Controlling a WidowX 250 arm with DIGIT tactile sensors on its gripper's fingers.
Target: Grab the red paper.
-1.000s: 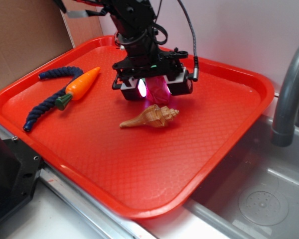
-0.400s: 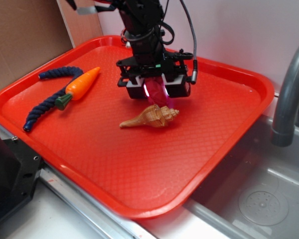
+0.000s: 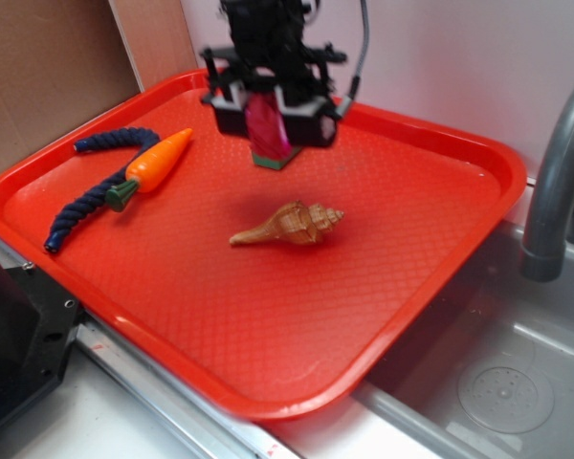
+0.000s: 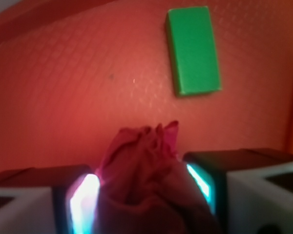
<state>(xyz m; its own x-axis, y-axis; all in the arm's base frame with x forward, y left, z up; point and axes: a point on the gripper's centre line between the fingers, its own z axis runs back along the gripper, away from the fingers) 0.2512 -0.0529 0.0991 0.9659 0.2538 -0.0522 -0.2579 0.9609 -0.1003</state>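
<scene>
On the left of the red tray (image 3: 220,316) lie a twisted navy rope (image 3: 94,189) and a glossy orange toy carrot (image 3: 153,164), both well apart from the arm. Further right, the gripper (image 3: 270,113) hangs above the tray's far side, its 2 fingers (image 4: 83,204) clenched on the red paper (image 3: 268,132). The creased crimson wad sits directly between them, its long axis running down past the fingertips, apparently clear of the surface. A flat green block (image 4: 193,49) lies beyond. In front of the block rests a ridged tan seashell (image 3: 289,225).
</scene>
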